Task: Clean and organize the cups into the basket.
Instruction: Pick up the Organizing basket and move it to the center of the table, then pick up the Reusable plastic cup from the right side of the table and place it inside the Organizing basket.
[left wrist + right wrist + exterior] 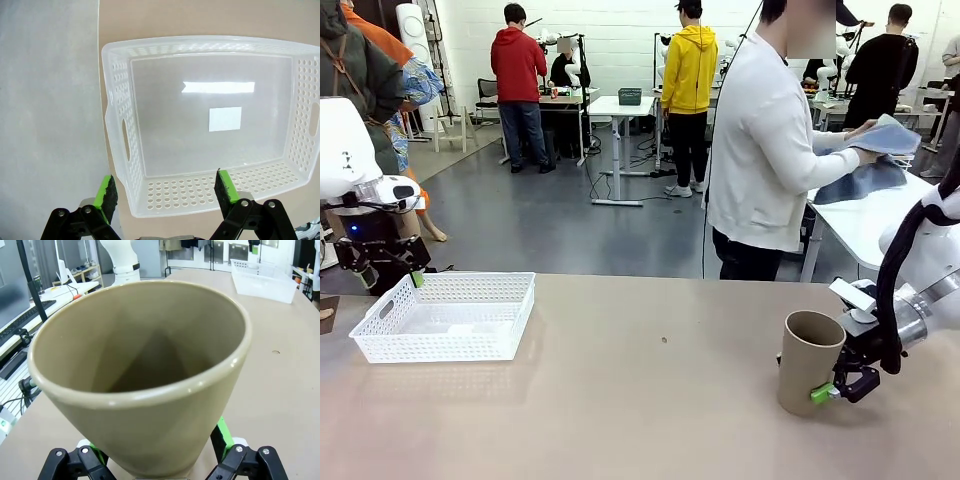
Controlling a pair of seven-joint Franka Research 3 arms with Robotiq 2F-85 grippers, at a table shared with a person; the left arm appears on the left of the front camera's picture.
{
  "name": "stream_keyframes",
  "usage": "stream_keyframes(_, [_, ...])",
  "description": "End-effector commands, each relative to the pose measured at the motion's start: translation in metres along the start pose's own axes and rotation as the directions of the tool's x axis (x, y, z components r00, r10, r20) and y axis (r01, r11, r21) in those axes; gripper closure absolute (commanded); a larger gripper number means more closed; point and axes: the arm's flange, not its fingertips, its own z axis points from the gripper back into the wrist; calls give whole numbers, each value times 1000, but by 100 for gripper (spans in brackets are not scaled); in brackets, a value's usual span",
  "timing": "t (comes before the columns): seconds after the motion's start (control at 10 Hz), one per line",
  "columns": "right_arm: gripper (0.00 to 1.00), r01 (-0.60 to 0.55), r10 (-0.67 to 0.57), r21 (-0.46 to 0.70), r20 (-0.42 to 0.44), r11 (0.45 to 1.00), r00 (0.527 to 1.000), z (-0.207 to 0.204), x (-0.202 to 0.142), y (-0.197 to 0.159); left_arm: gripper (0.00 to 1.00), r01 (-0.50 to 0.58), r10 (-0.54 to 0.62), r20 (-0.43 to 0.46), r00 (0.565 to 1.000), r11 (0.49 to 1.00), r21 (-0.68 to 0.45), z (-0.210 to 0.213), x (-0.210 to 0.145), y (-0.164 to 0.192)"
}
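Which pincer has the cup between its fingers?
The right pincer: the tan cup sits between its open fingers. The left pincer hangs over the white basket, holding nothing.

Bright, even overhead light is being cast. Glare is being reflected off the basket (200,192) floor; the cup (150,430) is being warped by the lens.

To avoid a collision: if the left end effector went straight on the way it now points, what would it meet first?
Most likely the basket: its near mesh wall lies between the open fingers of the left end effector. Depth is unclear.
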Motion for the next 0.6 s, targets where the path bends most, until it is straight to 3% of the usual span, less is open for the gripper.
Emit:
stream_keyframes(0.0, [0,16,-16,-19,-1,1000,1000,-12,1,-1,0,23,-22,-35,999,1000,21,-7,5,-2])
stream_keyframes(0.5, [0,5,-5,-35,-9,999,1000,-15,0,-1,0,44,-42,-61,997,999,31,-18,6,-3])
